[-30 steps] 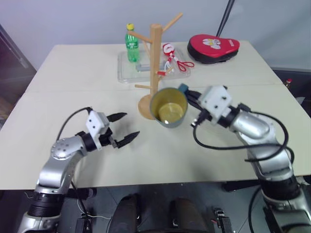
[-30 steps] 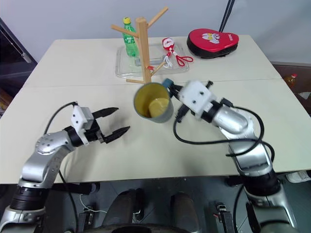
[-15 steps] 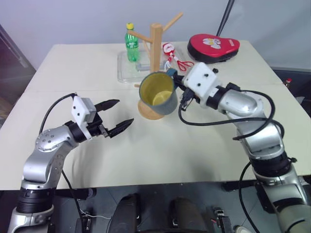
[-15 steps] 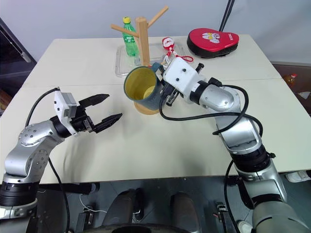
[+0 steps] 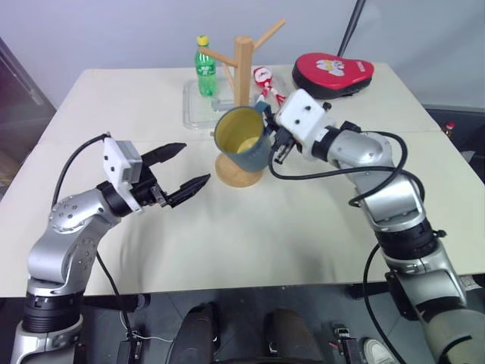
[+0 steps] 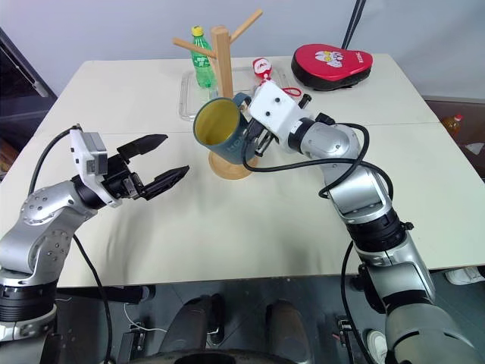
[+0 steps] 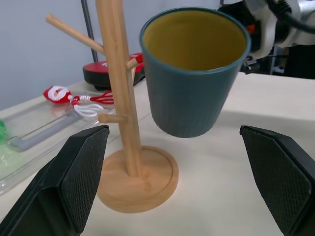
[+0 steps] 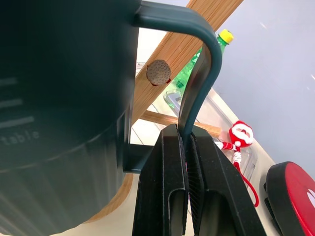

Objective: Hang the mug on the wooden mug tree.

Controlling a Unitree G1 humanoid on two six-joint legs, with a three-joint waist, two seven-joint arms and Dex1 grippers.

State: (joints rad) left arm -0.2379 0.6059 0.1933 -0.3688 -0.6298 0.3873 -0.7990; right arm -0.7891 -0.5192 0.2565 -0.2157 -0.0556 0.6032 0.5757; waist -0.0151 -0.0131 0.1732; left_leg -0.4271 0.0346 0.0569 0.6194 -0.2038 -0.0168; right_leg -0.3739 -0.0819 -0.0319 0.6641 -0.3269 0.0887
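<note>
Head views: your right gripper (image 5: 271, 135) is clamped on the handle of the mug (image 5: 242, 138), holding it off the table (image 5: 303, 227), mouth tipped toward you, right in front of the wooden mug tree (image 5: 242, 61). Left gripper (image 5: 186, 168) hangs wide open and empty beside it. Left wrist view: mug (image 7: 194, 73) is airborne just beside the tree post (image 7: 115, 73), above its round base. Right wrist view: fingers (image 8: 165, 196) pinch the handle (image 8: 199, 73) tight; a peg end (image 8: 158, 72) shows through the loop.
</note>
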